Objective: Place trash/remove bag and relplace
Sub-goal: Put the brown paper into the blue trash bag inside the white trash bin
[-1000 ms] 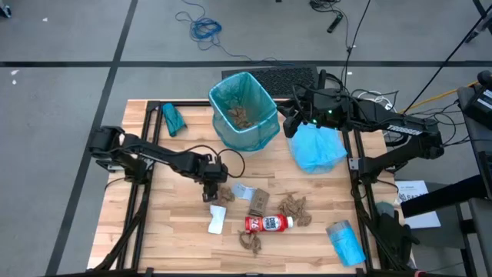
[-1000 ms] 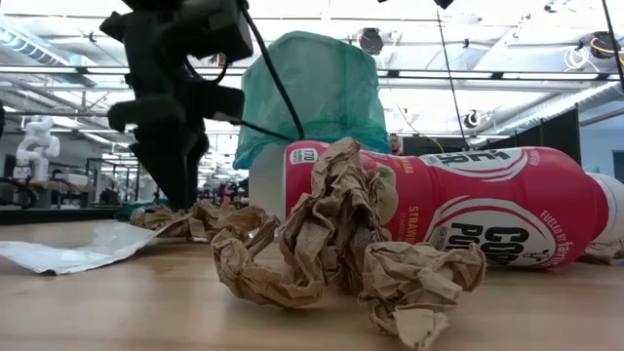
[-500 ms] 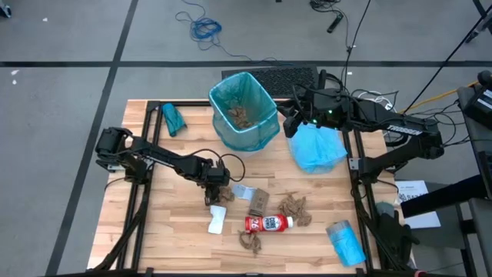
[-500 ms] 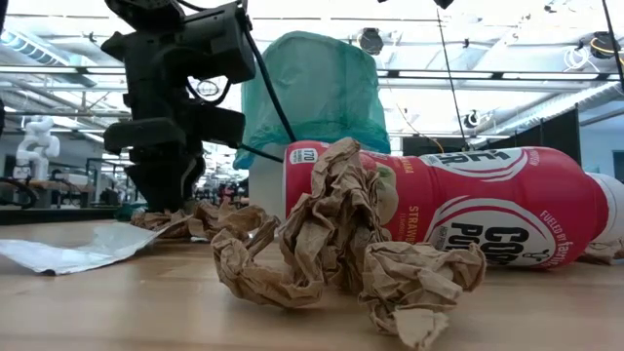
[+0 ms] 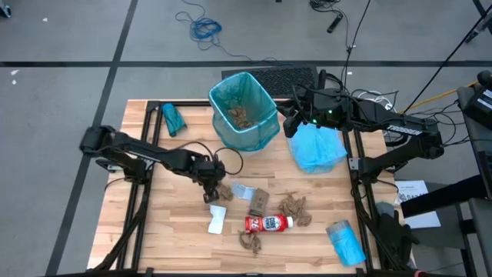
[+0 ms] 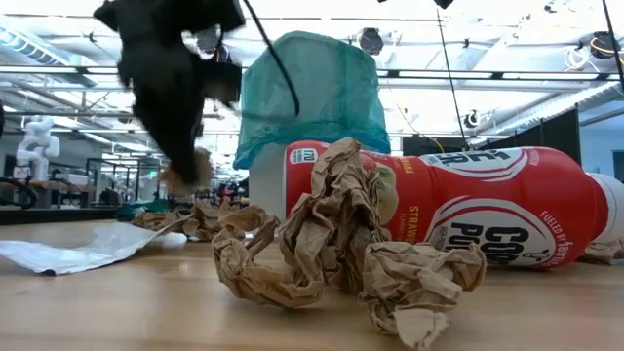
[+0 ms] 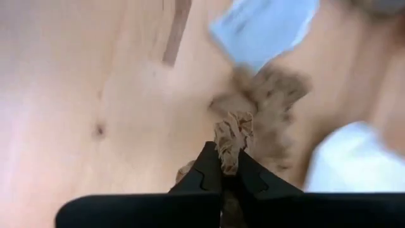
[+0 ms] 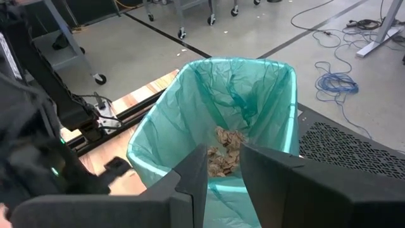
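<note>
Brown paper wad (image 7: 233, 138) in left gripper (image 7: 223, 170), white packet (image 5: 217, 218) beside.

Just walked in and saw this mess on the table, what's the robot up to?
It is clearing trash into the lined bin. The left gripper is shut on a crumpled paper wad and holds it above the table. The right gripper waits beside the bin's rim. Wads already lie in the bin. More paper wads, a red bottle and a white packet are on the table.
</note>
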Robot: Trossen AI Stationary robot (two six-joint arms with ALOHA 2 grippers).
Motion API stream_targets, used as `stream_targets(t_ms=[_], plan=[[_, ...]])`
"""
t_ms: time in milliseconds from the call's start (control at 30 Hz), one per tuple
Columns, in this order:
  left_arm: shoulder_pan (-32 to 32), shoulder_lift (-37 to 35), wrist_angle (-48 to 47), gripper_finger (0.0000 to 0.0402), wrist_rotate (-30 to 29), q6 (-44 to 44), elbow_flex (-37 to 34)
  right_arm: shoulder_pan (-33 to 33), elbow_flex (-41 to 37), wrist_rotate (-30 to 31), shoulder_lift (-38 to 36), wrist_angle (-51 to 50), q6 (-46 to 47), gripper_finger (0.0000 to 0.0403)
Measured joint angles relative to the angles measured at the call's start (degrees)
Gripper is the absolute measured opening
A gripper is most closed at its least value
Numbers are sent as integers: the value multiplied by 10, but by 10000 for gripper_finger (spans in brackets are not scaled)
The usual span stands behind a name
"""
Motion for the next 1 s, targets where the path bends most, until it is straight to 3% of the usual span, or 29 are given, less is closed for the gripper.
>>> stream_targets(t_ms=[267,500,833,1000], plan=[[10,-136,-3,2,-14,-45,27,0,0,0,0,0,0,86],[45,-212,25,1,-73,-3,105,0,0,0,0,1,2,86],[153,-181,100,0,-113,141,224,0,0,0,0,15,4,86],[219,-132,96,0,-72,167,247,0,0,0,0,23,4,86]])
